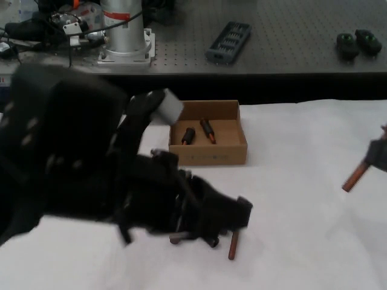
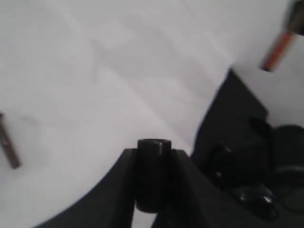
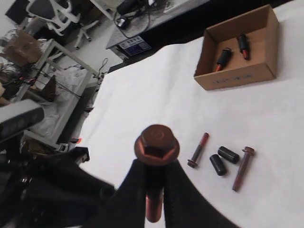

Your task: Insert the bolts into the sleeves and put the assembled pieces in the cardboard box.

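Two assembled pieces [image 1: 188,136] lie side by side in the cardboard box [image 1: 208,158], which sits on the white cloth [image 1: 302,229] covering the surface. The left pincer [image 2: 153,159] is clamped on a black sleeve [image 2: 153,185], whose open end pokes out past the fingers. The right pincer [image 3: 154,167] grips a copper-coloured bolt [image 3: 156,144] by the shank, just under its hex head, over the cloth at the right edge of the high view. Loose on the cloth, apart from the box, lie two more bolts [image 3: 198,149] and two black sleeves [image 3: 229,154], the sleeves between the bolts. In the high view the left arm [image 1: 72,157] bulks across the near left and covers most of these loose parts; one of the bolts lies just beside its tip. Beyond the cloth a perforated metal table [image 1: 290,36] carries a silver column base [image 1: 124,30], a dark slotted rack [image 1: 228,41] and two black round parts [image 1: 357,43].
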`<action>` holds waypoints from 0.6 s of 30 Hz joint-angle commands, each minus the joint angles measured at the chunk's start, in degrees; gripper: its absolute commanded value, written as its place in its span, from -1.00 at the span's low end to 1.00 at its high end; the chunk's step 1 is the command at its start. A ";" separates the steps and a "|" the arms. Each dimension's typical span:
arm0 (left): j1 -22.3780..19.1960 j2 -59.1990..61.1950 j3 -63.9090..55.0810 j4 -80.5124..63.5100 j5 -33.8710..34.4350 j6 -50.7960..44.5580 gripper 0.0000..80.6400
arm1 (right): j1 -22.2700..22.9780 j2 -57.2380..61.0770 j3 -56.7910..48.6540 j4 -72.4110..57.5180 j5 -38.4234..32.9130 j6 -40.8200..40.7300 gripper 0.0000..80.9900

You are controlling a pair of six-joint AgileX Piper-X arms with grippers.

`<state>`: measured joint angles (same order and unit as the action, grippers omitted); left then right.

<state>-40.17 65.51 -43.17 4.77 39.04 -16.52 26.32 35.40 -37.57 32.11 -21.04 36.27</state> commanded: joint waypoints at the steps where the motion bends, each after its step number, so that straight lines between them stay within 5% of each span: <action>1: -0.22 -4.13 4.08 -5.65 5.33 0.24 -0.98 | 0.89 2.89 0.03 -7.55 -4.95 0.13 -0.95; 12: -0.22 -6.41 9.24 -17.13 7.66 0.27 -0.98 | 10.60 9.28 0.03 -19.44 -8.50 3.74 -0.95; 18: -0.22 -6.41 9.24 -21.36 5.48 1.16 -0.98 | 15.27 9.28 0.03 -20.94 -4.63 3.99 -0.95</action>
<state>-40.26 59.80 -33.58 -14.20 45.18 -16.32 41.11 44.66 -37.57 12.51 -27.07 40.18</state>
